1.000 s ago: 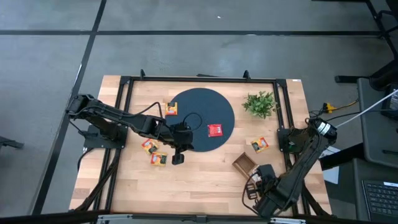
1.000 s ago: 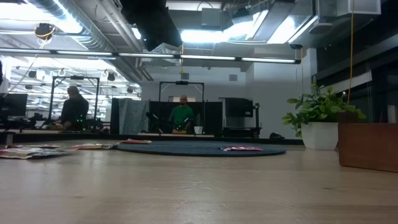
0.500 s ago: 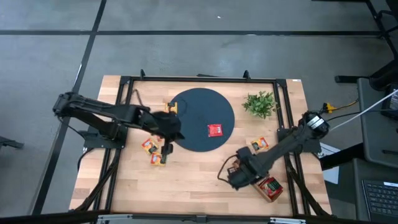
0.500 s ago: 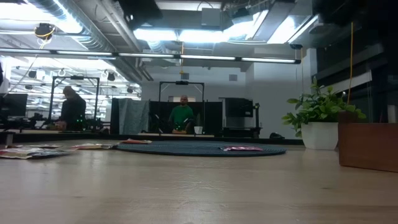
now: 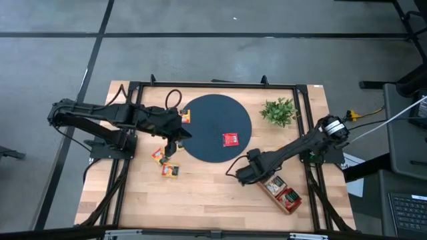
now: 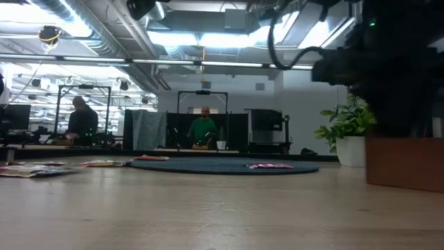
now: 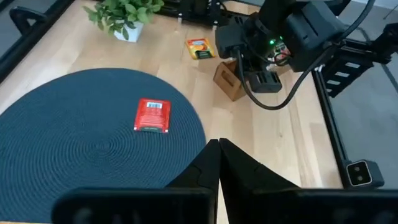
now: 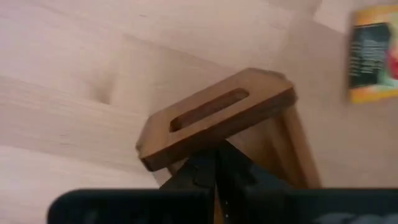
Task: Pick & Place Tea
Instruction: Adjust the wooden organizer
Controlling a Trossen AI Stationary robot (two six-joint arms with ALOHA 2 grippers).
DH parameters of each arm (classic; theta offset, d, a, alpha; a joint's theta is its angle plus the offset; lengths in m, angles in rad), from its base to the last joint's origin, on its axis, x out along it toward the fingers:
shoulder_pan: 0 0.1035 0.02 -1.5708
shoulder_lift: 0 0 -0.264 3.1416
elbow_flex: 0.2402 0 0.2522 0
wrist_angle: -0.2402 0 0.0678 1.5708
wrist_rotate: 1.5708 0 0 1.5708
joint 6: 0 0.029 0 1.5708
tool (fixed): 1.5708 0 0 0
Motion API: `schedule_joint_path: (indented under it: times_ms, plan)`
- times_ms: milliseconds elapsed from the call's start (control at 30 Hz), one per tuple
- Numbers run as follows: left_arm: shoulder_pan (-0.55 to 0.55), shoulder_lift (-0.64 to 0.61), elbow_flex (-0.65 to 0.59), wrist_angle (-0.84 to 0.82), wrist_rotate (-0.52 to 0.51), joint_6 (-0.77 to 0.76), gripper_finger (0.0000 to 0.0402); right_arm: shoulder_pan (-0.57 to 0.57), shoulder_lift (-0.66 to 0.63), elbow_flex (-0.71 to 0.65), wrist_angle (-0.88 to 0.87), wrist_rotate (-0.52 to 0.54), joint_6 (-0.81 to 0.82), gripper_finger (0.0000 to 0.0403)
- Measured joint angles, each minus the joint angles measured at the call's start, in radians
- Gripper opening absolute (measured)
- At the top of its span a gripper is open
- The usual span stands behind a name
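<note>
Left gripper (image 7: 219, 146): fingers pressed together with nothing between them. It hangs over the left edge of the round dark mat (image 5: 207, 113).
Left arm, change: a second ago I had it reaching lower on the table, past the two loose packets. It has since drawn back toward the mat's rim without a packet.
Right gripper (image 8: 217, 152): fingers closed against the end wall of the wooden tray (image 5: 283, 194), just under its handle slot. They are shut on each other, not pinching that wall.
Right arm, change: it was folded at the table's lower right edge and has swung in toward the centre. Its fingers went from spread to closed in that time.
Tray, change: it has shifted slightly, and most of its length now shows, with packets lying inside.
Tea on mat: one red packet (image 5: 231, 139) lies flat, right of the mat's centre.
Tea off mat: an orange packet (image 5: 184, 117) at the mat's upper left edge; two more (image 5: 159, 156) and (image 5: 171, 171) on bare wood near the left gripper; a yellow packet (image 7: 200, 48) between the plant (image 5: 279, 111) and the tray.
Meaning for task: no loose packet is held by either arm. In my judgement the right arm is repositioning the tray while the left waits to pick.
</note>
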Motion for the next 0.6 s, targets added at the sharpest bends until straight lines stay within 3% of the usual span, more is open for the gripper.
schedule_joint_path:
  times_ms: [400, 600]
  plan:
    - [0.000, 0.001, 0.000, -0.023, -0.017, 0.016, 0.0005, -0.060, 0.000, -0.003, 0.416, 0.225, -0.123, 0.0007]
    - [0.000, 0.001, 0.000, -0.023, -0.018, 0.020, 0.0005, -0.102, -0.003, 0.000, 0.611, 0.182, -0.255, 0.0004]
